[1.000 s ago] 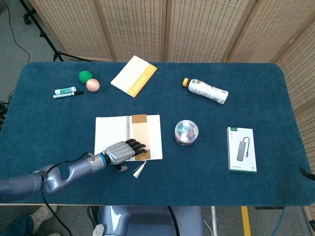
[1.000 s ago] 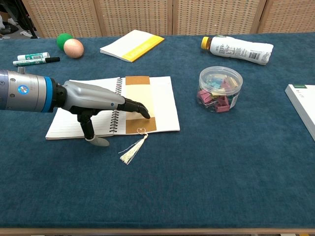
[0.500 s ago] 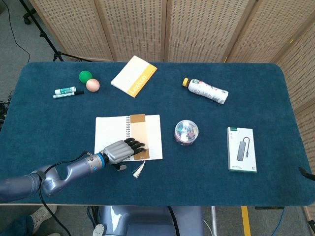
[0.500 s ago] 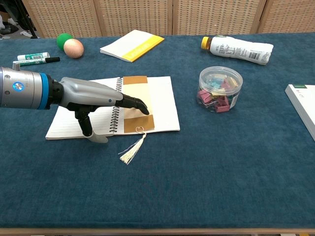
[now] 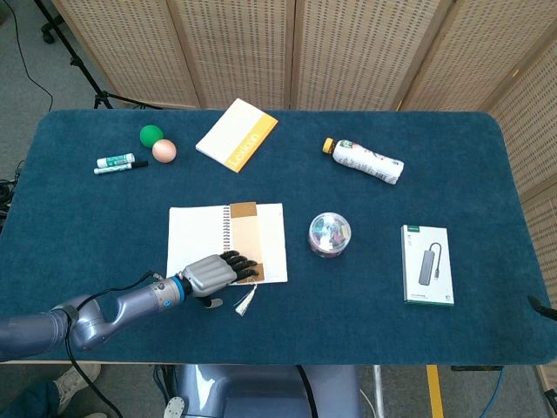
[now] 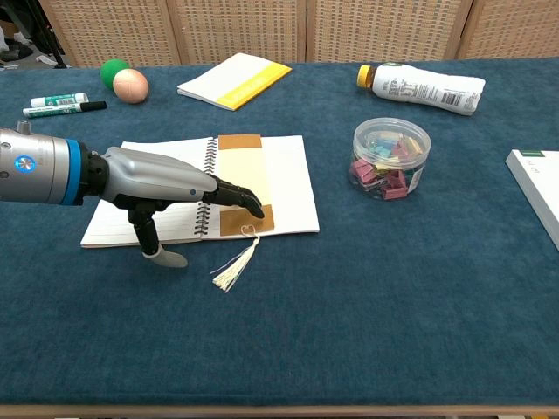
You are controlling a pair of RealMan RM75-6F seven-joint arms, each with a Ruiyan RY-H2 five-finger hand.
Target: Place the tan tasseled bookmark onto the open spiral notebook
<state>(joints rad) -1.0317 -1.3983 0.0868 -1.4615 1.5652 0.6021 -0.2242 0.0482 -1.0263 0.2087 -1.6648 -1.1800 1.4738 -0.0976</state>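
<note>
The tan bookmark (image 5: 246, 232) (image 6: 244, 170) lies lengthwise on the right page of the open spiral notebook (image 5: 197, 233) (image 6: 293, 188), beside the spiral. Its pale tassel (image 5: 244, 300) (image 6: 235, 267) hangs over the notebook's near edge onto the blue cloth. My left hand (image 5: 210, 272) (image 6: 164, 178) hovers low over the notebook's near part, fingers stretched out and holding nothing. Its dark fingertips (image 6: 247, 204) are above the bookmark's near end; I cannot tell whether they touch it. The thumb (image 6: 161, 256) points down at the cloth. My right hand is only partly in view, at the head view's right edge.
A clear tub of clips (image 5: 329, 234) (image 6: 390, 158) stands right of the notebook. Further off lie a bottle (image 5: 365, 161), a yellow-edged booklet (image 5: 237, 134), a green ball (image 5: 151, 134), a peach ball (image 5: 164, 151), markers (image 5: 119, 164) and a boxed hub (image 5: 427, 264).
My left hand has drawn back a little toward the near left, its fingertips sliding off toward the bookmark's near end. The bookmark stays on the page.
</note>
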